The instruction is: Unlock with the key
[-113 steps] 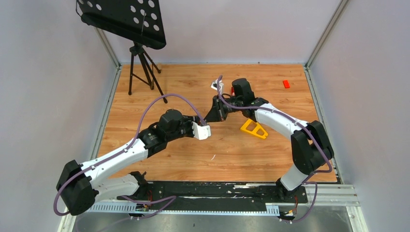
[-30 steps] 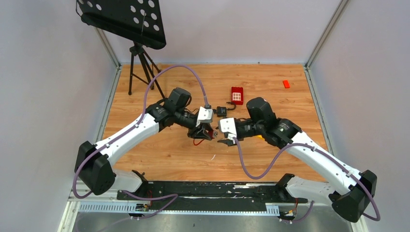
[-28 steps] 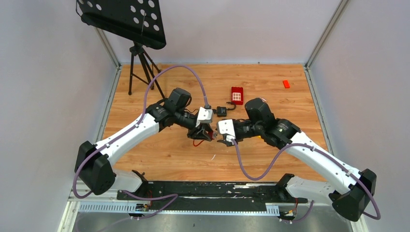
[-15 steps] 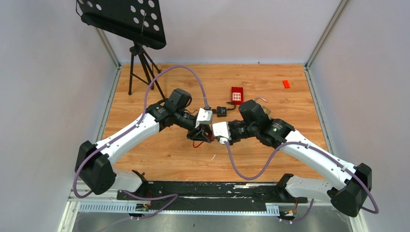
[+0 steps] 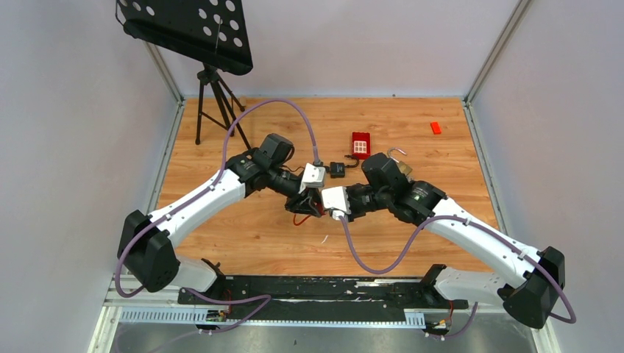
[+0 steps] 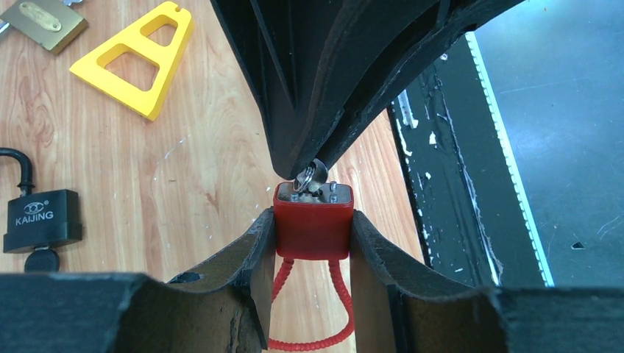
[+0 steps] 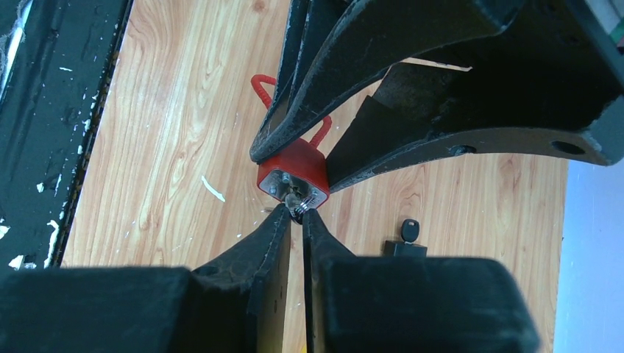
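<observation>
My left gripper [image 6: 313,228] is shut on a small red padlock [image 6: 313,220] with a red coiled cable shackle [image 6: 316,331], held above the wooden table. A silver key [image 6: 310,176] sits in the lock's bottom face. My right gripper [image 7: 297,213] is shut on that key [image 7: 298,200], its tips pressed against the padlock [image 7: 294,169]. In the top view the two grippers meet at mid-table, left gripper [image 5: 309,206] and right gripper [image 5: 330,209], with the red shackle [image 5: 297,218] hanging below.
A black KAIJING padlock [image 6: 40,220] with a black key lies on the table and also shows in the top view [image 5: 338,169]. A brass padlock [image 5: 399,160], a yellow triangle [image 6: 136,55], a red keypad box [image 5: 360,145], a small red block [image 5: 435,127] and a tripod stand [image 5: 213,103] are around.
My right arm moved until its gripper closed on the key in the red padlock. My left gripper kept holding the padlock.
</observation>
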Robot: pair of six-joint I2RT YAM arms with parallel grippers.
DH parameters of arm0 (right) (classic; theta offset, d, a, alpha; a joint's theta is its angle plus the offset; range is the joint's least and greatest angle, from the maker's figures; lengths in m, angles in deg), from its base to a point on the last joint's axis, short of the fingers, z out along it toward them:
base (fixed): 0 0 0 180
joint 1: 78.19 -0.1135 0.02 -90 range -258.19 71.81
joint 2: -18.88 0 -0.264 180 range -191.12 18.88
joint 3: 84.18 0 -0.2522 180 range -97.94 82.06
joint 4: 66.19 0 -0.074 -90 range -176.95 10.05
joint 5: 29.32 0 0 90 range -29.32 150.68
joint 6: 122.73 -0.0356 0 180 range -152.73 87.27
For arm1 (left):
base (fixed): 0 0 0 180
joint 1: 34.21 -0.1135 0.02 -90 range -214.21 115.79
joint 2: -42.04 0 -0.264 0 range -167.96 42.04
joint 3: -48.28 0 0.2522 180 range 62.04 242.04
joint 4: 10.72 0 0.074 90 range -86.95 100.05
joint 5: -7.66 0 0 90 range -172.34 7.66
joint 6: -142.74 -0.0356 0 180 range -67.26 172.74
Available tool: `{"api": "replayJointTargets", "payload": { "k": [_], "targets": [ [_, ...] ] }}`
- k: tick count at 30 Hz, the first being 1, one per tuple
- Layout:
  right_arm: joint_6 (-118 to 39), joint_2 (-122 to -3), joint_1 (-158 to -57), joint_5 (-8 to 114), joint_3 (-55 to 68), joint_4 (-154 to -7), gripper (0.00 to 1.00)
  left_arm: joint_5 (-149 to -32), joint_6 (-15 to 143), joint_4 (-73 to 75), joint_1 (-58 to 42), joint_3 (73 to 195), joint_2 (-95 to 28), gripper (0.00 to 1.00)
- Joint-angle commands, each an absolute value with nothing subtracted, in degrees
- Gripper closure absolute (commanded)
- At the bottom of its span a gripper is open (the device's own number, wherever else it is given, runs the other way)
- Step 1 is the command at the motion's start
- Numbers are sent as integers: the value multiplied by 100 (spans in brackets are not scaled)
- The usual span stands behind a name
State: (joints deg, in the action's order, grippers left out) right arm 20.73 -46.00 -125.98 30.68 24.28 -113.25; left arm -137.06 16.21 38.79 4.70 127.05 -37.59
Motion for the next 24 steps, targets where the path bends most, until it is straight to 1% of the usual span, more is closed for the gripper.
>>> {"api": "replayJointTargets", "payload": {
  "k": [1, 7, 13, 17, 24],
  "targets": [
    [2041, -4599, -12684, 2897, 2264, -11203, 91, -13594, 1513, 3713, 468, 13015, -3773, 100],
    [1535, -4752, -12672, 2812, 2260, -11029, 100, -12909, 1625, 3219, 472, 12834, -3692, 100],
    [666, -5029, -12424, 2617, 2162, -10674, 100, -11997, 1925, 2280, 475, 12406, -3408, 100],
    [56, -5305, -11979, 2081, 2092, -10490, 100, -11490, 2090, 1650, 472, 12036, -3204, 100],
    [-666, -5750, -11408, 1094, 1976, -10319, 100, -11080, 2129, 1129, 472, 11691, -3089, 100]
  ]
}}
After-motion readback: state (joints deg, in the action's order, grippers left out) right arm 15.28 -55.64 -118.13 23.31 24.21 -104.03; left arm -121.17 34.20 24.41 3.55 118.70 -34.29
